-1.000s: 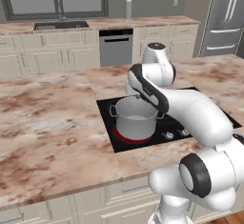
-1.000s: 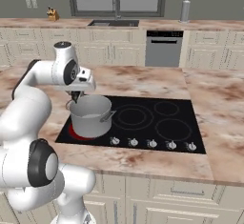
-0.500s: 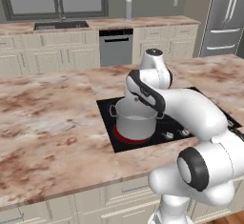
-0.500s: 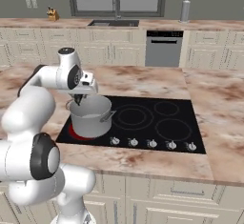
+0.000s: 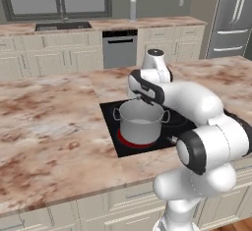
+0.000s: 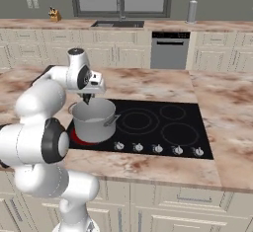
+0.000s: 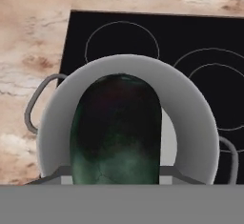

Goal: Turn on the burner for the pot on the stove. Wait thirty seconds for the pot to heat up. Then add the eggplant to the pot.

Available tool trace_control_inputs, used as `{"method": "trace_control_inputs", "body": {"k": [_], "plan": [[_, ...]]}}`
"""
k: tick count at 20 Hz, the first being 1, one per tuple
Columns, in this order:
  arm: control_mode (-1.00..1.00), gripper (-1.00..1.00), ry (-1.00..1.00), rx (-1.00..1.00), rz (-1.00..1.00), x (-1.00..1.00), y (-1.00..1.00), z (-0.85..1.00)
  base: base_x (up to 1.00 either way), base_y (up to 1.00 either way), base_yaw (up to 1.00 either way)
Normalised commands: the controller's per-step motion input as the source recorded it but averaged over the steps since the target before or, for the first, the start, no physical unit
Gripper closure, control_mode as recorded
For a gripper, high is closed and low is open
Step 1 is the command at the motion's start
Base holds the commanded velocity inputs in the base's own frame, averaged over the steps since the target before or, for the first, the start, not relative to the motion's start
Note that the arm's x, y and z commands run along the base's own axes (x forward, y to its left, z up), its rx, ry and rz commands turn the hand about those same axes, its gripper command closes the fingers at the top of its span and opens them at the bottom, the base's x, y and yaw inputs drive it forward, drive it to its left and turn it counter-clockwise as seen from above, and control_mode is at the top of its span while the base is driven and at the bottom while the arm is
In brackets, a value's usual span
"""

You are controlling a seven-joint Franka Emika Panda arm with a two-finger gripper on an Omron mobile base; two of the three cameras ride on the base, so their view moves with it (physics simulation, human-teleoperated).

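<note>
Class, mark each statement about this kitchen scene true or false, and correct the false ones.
1. The pot stands on a cooking zone that glows red. True.
2. The eggplant lies on the marble counter. False: the end effector holds it directly above the open pot.
3. The pot has a lid on. False: it is lidless.
4. The stove has a row of silver knobs along its front edge. True.
</note>
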Motion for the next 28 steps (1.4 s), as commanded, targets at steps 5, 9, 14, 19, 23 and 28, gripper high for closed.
{"method": "trace_control_inputs", "body": {"k": [5,9,14,19,23,28], "plan": [[-1.0,1.0,0.0,0.0,0.0,0.22,0.0,-0.14,0.0,0.0,0.0],[-1.0,1.0,0.0,0.0,0.0,0.15,-0.01,-0.16,0.0,0.0,0.0],[-1.0,1.0,0.0,0.0,0.01,0.01,-0.01,-0.21,0.0,0.0,0.0],[-1.0,1.0,0.0,0.0,0.02,0.0,0.0,-0.21,0.0,0.0,0.0],[-1.0,1.0,0.01,0.0,0.02,0.0,0.0,-0.23,0.0,0.0,0.0],[-1.0,1.0,0.01,0.0,0.02,0.0,0.0,-0.29,0.0,0.0,0.0]]}}
